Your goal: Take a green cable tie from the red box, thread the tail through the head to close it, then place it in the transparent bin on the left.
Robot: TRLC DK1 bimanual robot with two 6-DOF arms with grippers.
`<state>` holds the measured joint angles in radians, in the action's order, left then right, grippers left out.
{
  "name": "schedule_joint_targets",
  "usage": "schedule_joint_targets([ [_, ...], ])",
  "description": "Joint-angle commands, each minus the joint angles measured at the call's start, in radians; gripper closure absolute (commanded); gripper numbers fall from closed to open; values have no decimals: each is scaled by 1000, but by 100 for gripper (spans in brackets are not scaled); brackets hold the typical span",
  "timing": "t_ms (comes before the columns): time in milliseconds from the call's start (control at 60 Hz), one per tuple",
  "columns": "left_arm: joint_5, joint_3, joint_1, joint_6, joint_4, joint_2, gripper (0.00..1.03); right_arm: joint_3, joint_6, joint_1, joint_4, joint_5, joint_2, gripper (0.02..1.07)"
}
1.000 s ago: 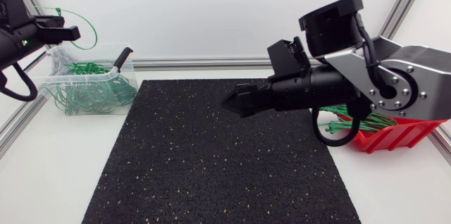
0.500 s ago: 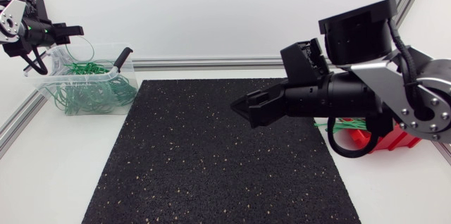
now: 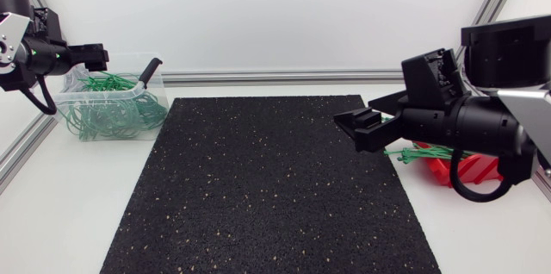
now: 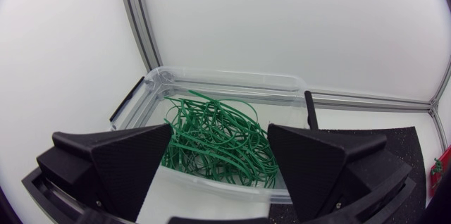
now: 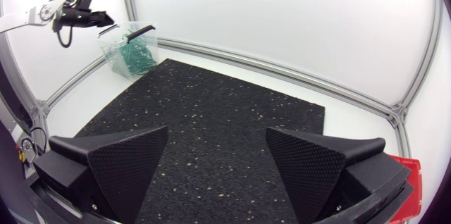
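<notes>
The transparent bin (image 3: pixel 76 100) at the back left holds a heap of green cable ties (image 3: pixel 112 110). My left gripper (image 3: pixel 93 52) hovers above it. In the left wrist view that gripper (image 4: pixel 218 157) is open with nothing between its fingers, and the green cable ties (image 4: pixel 215 136) lie in the bin (image 4: pixel 225 80) below. My right gripper (image 3: pixel 366 127) is open and empty over the mat's right side. The red box (image 3: pixel 472 171) with green ties (image 3: pixel 411 153) sits behind my right arm, mostly hidden.
A black speckled mat (image 3: pixel 267 188) covers the middle of the white table. A black handle (image 3: pixel 150 71) sticks up from the bin's right rim. An aluminium rail (image 3: pixel 284 76) runs along the back. In the right wrist view the mat (image 5: pixel 218 104) lies ahead of my open right gripper (image 5: pixel 215 160).
My left gripper has opened and the closed green loop it held is gone from its fingers, down among the ties in the bin. My right arm has drawn back to the right, towards the red box.
</notes>
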<state>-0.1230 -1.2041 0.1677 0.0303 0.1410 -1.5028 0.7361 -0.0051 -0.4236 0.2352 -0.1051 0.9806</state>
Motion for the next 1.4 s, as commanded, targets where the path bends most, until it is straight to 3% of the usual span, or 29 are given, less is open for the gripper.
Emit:
schedule_joint_targets([
  [0,-9,97,-17,20,-23,104,4,-41,-52,72,-10,12,-43,6],
  [267,-9,325,-43,29,-80,312,4,-158,-151,269,-51,13,-201,6],
  [667,-9,669,-88,29,-159,688,4,-333,-210,439,-89,13,-471,6],
  [1000,-8,911,-152,23,-179,1006,4,-466,-142,436,-138,43,-642,6],
  [1383,43,1024,-158,2,-164,1199,4,-620,-58,429,-193,78,-835,6],
])
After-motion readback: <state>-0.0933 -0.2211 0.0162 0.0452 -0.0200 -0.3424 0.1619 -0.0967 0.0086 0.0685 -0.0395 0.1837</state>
